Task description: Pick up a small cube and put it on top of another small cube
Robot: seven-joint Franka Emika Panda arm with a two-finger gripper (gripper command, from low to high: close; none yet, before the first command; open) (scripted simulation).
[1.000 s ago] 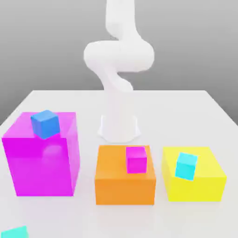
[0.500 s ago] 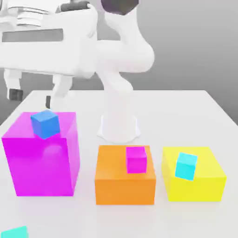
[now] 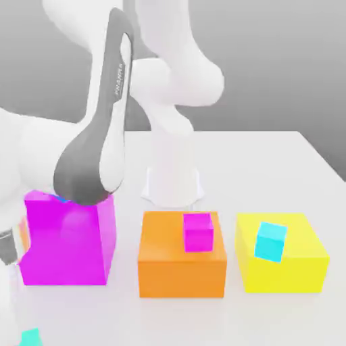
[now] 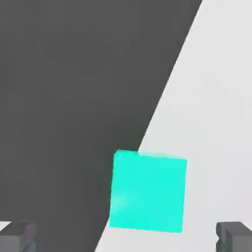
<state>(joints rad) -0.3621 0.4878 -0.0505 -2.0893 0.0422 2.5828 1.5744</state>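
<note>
The small teal cube (image 3: 30,336) lies on the white table near its front edge, at the exterior view's left. In the hand view the same cube (image 4: 147,191) sits right at the table's edge, with dark floor beyond. My gripper (image 4: 126,240) hangs above it, open, and its two dark fingertips (image 4: 17,236) stand wide apart on either side of the cube, touching nothing. The small magenta cube (image 3: 198,232) rests on top of the orange block (image 3: 181,270). My arm (image 3: 101,149) reaches down over the exterior view's left.
A large magenta block (image 3: 67,243) stands close behind the teal cube; a blue small cube (image 3: 62,198) on it is mostly hidden by my arm. A yellow block (image 3: 284,263) carries a cyan small cube (image 3: 271,241). The robot base (image 3: 173,182) stands behind.
My arm has swung forward and down toward the exterior view's left, now covering the blue cube. The hand has dropped past the left edge, toward the teal cube. The cubes have not moved.
</note>
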